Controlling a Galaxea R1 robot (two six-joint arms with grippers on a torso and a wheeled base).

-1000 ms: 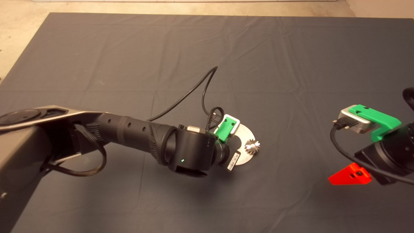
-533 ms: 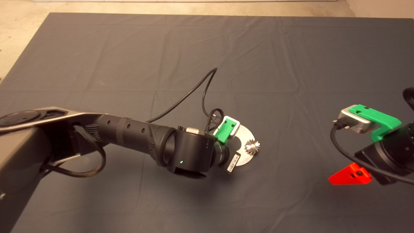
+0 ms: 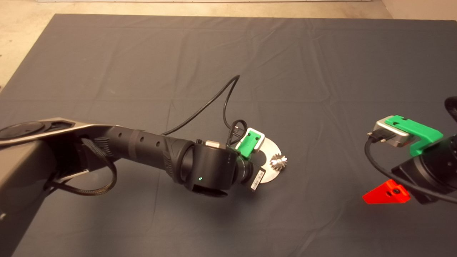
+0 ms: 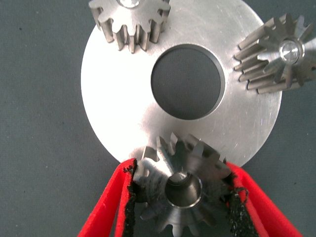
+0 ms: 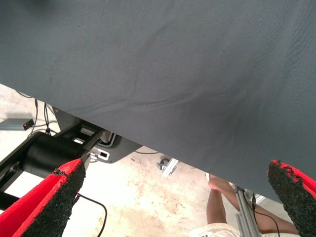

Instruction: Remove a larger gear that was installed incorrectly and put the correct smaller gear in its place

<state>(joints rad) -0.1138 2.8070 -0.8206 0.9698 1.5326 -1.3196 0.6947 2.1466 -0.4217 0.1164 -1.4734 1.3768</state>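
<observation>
- The desk (image 3: 321, 71), under its dark mat, looks the same as a second ago. Nothing on it has shifted.
- The left arm (image 3: 150, 150) reaches in to mid-desk. Over the last second it has edged only very slightly and now sits still, which I read as a grip settling, with no lift begun.
- The right claw (image 5: 177, 192) waits at the desk's right edge, spread wide and empty. Its wrist view looks past the mat's edge to the floor, where a person's leg (image 5: 217, 207) shows.
- The round steel plate (image 4: 113, 98), with its big centre hole, lies flat on the mat under the left wrist and has not moved.
- The left claw (image 4: 182, 197) is closed down onto the gripped gear (image 4: 190, 163), with a black pad pressed against its teeth on either side. This gear sits at the plate's rim nearest the claw. I cannot tell whether it is the wider or the narrower kind.
- The larger gear (image 4: 276, 54), star-toothed, stands at the plate's rim, well clear of the claw and where it stood a second ago.
- The smaller gear (image 4: 131, 22), blunt-toothed, stands at another part of the rim, untouched.
- Judged from this, the swap is at its gripping stage.
- A white barcode sticker (image 3: 259, 179) on the left wrist is the only label, and it is too small to read. No brand shows.
</observation>
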